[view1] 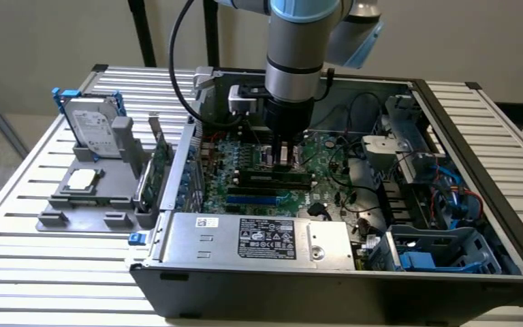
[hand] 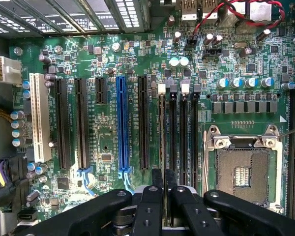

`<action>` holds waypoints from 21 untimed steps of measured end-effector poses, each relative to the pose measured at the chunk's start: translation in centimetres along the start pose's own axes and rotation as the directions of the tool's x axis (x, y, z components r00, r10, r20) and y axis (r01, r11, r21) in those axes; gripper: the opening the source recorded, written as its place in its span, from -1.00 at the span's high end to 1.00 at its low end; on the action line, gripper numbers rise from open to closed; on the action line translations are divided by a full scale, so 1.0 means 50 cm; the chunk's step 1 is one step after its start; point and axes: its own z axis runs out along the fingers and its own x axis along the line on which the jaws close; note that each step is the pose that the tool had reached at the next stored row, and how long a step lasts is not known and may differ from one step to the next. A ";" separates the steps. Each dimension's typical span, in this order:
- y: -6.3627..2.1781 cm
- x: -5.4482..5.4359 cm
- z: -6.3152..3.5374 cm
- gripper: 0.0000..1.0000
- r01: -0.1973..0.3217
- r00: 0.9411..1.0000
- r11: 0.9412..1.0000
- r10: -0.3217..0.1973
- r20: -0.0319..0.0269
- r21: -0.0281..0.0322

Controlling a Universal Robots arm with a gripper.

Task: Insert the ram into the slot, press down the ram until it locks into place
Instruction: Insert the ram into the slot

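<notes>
Gripper [hand: 164, 173] is down inside the case [view1: 479, 272], fingers pinched on the ram [hand: 162, 132]. Ram's edge-on, standing in the slot [hand: 162, 94], the outermost of the four long black ones near the middle of the motherboard [hand: 105, 123], just beside the CPU socket [hand: 243, 172].

Arm [view1: 302, 41] descends from above, last segment vertical, blue joint cap at top. Wrist in line with it, black body below silver sleeve. Gripper [view1: 285, 158] points straight down. Fingers [hand: 150, 196] parallel, drawn close together, thin gap between tips. In wrist view, black linkage bars [hand: 246, 211] splay outward to both sides.
</notes>
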 end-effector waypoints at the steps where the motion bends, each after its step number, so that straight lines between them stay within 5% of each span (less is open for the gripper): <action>1: 0.000 0.000 0.000 0.73 0.000 1.000 1.000 0.000 0.000 0.000; 21: -0.001 -0.002 0.005 0.70 0.000 1.000 1.000 0.000 -0.002 0.000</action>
